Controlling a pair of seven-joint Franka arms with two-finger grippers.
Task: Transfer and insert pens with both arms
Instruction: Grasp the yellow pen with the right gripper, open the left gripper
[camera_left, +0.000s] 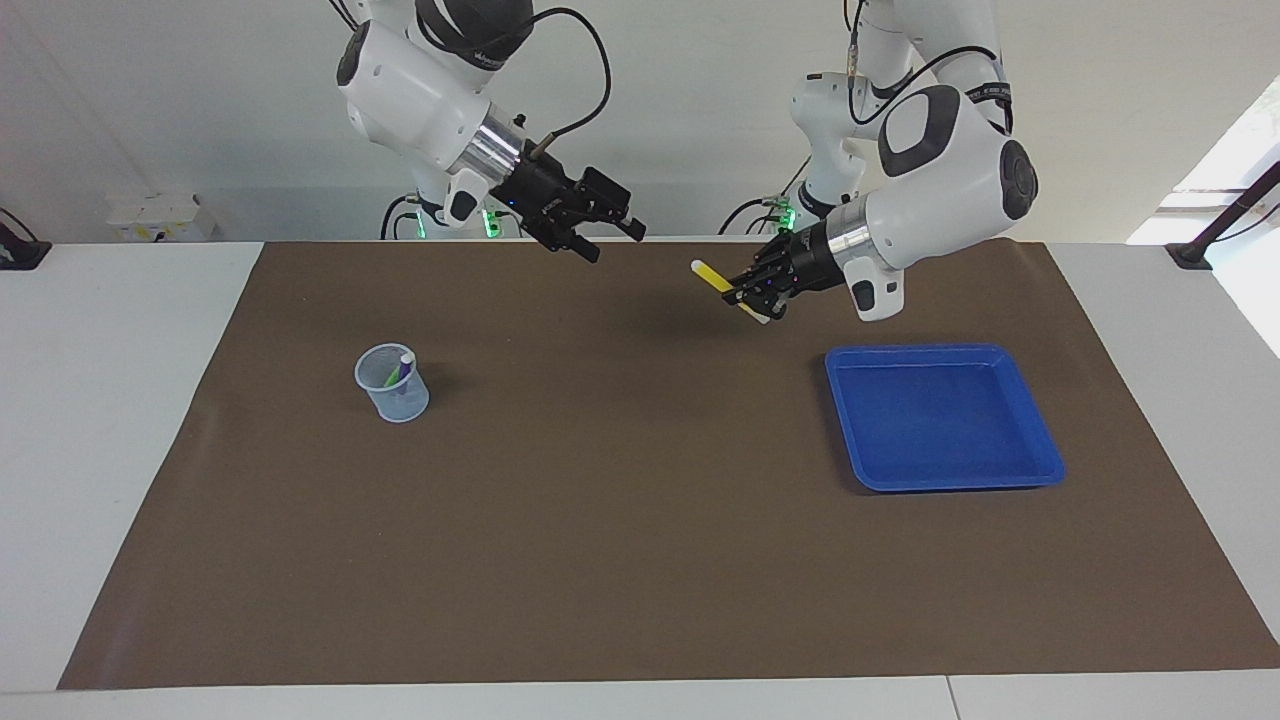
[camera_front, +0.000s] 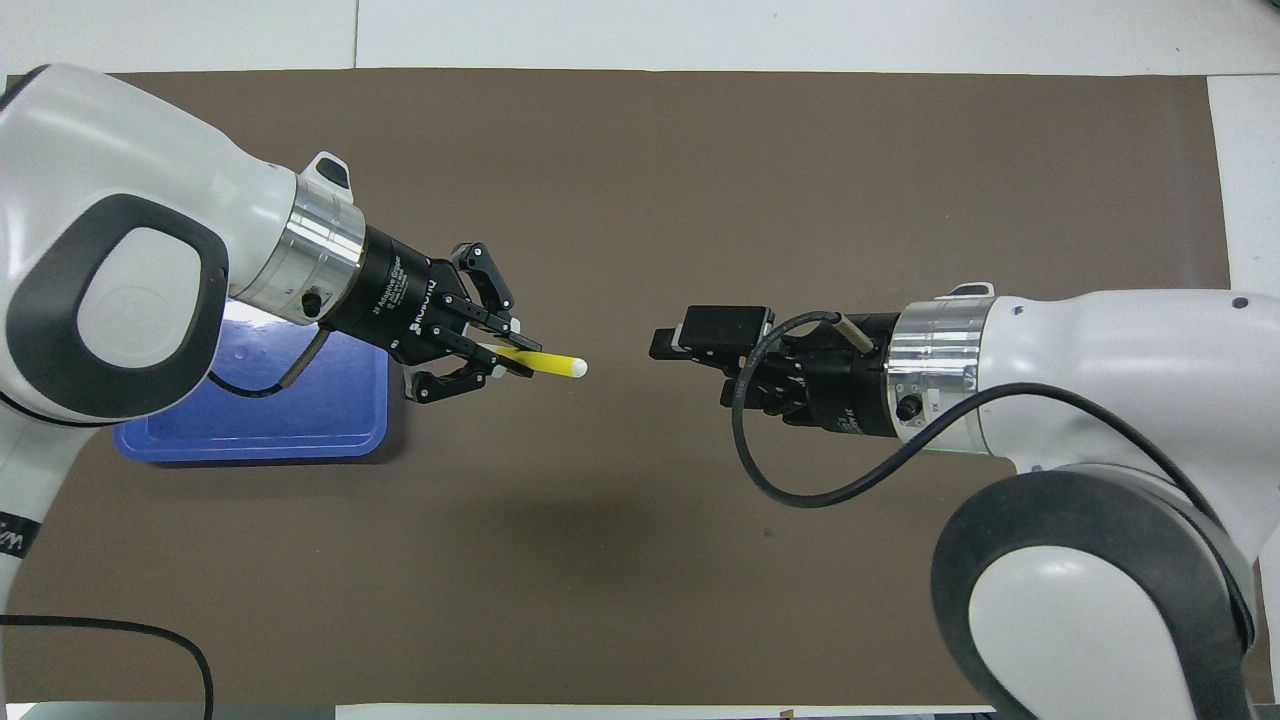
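Now mid-handover. The left gripper, up over the mat between tray and cup, has its fingers pinching the yellow pen, free end aimed at the right gripper. That one hangs over the mat with fingers spread, a gap short of the pen. Next move likely: close the gap, line the spread fingers around the free end, clamp before the left lets go. Count: one yellow pen held, one purple pen plus something green in the cup, one cup, one tray, bare.
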